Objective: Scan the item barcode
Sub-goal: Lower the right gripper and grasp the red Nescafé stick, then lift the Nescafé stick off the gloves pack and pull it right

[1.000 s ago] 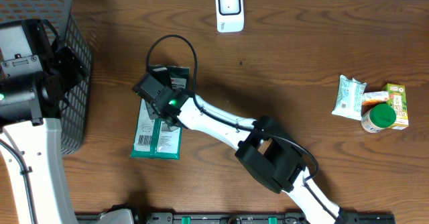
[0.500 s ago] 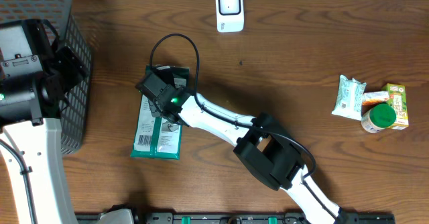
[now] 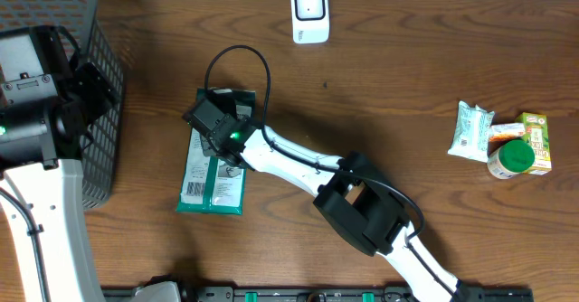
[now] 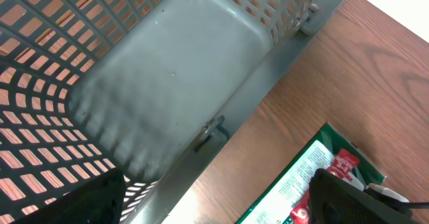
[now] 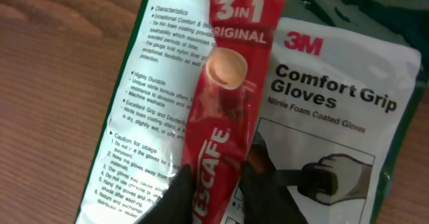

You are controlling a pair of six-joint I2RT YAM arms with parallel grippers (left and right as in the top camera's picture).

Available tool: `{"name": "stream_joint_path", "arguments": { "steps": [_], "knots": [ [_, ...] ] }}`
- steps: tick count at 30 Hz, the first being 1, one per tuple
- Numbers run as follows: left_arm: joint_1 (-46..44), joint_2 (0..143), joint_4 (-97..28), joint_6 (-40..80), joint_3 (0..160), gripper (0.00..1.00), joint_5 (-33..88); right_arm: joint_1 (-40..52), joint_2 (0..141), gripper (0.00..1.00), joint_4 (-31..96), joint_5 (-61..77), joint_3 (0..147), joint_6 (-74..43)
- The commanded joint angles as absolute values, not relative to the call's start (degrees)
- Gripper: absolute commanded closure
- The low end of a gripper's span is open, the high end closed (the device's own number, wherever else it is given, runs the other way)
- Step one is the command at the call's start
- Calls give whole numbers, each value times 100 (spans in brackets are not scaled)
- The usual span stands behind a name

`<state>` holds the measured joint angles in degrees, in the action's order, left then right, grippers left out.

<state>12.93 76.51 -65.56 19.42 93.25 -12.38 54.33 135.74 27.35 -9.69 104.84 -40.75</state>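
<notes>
A red Nescafe 3-in-1 sachet (image 5: 228, 96) lies lengthwise on a green and white 3M gloves package (image 5: 335, 103). My right gripper (image 5: 216, 187) is shut on the sachet's near end, with a black finger pressed against each side. From overhead, the right gripper (image 3: 220, 126) sits over the upper part of the gloves package (image 3: 213, 183) and hides the sachet. A barcode shows on the package's lower left corner (image 3: 192, 190). My left gripper (image 4: 218, 204) stands open and empty, over the basket.
A grey mesh basket (image 3: 101, 76) stands at the far left. A white scanner (image 3: 309, 13) sits at the back centre. At the right lie a wipes pack (image 3: 472, 130), a juice box (image 3: 536, 142) and a green-lidded jar (image 3: 511, 159).
The right gripper's jaws have closed in on the red sachet, and the gripper has stayed over the gloves package. The left arm has not moved.
</notes>
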Motion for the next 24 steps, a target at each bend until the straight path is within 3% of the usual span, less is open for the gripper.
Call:
{"name": "stream_joint_path", "arguments": {
  "steps": [1, 10, 18, 24],
  "knots": [
    [1310, 7673, -6554, 1892, 9365, 12, -1310, 5363, 13515, 98, 2781, -1048, 10519, -3966],
    [1310, 7673, -6556, 1892, 9365, 12, -1310, 5061, 12488, 99, 3494, -1094, 10519, -2307],
    [1310, 7673, -6556, 1892, 9365, 12, -1310, 4711, 11848, 99, 5468, -2132, 10519, -1109],
    [1310, 7673, -6556, 1892, 9365, 12, -1310, 4357, 11968, 99, 6884, -3332, 10377, -1024]
  ]
}}
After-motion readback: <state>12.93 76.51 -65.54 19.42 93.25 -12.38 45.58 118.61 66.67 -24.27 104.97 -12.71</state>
